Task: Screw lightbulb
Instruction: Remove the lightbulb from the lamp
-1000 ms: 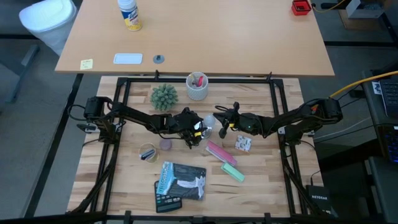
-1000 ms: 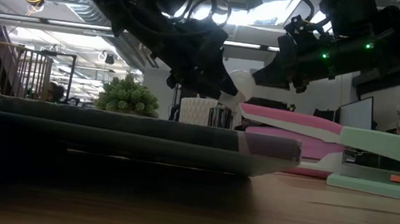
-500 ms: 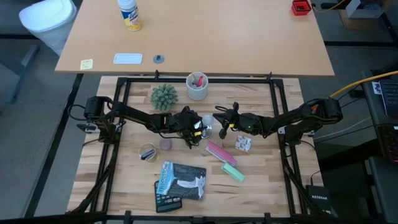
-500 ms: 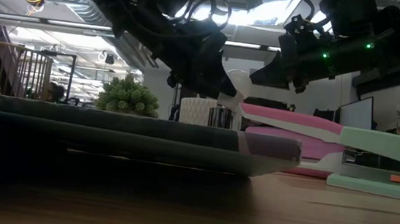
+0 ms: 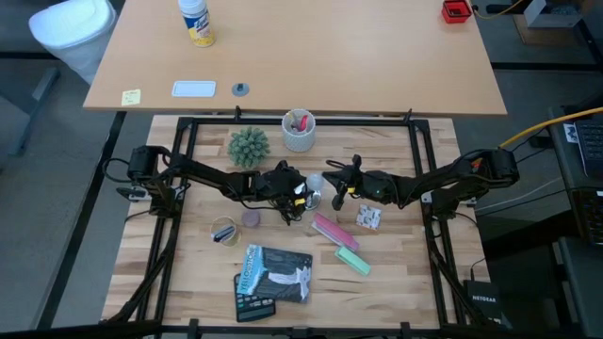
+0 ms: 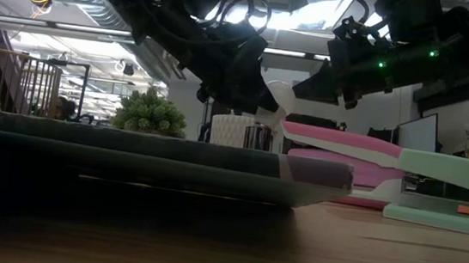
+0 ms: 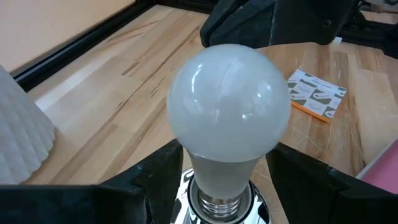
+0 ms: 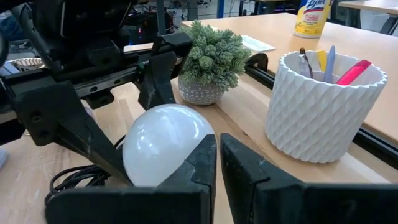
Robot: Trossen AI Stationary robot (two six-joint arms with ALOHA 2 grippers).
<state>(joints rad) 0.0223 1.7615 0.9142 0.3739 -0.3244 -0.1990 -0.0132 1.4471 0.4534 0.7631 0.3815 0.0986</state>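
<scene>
The frosted white lightbulb [image 7: 229,102] stands upright at the table's middle. Its silvery screw base [image 7: 217,202] sits in a shiny fixture [image 7: 188,186] with a black cord [image 8: 81,177]. My left gripper [image 7: 224,168] comes from the table's left, tilted slightly down. It is open, with one finger close on each side of the bulb's neck. My right gripper [image 8: 219,146] comes from the table's right, nearly level. It is shut, with its tips beside the bulb's globe [image 8: 163,146]. In the high view the bulb [image 5: 316,180] shows between the two grippers. My left gripper's fingers [image 7: 163,186] flank the bulb's neck [image 7: 214,171] just above the screw base; I cannot tell whether they touch it. My right gripper's shut fingers [image 8: 200,163] lie against the outline of the globe, but the near finger hides that spot. I cannot tell whether they touch.
A white cup of pens [image 5: 300,132] and a small plant [image 5: 249,146] stand just behind the bulb. In front lie a pink stapler [image 5: 330,229], a green stapler [image 5: 353,261], a printed card pack [image 5: 368,217], a tape roll [image 5: 224,232] and a dark package [image 5: 273,273].
</scene>
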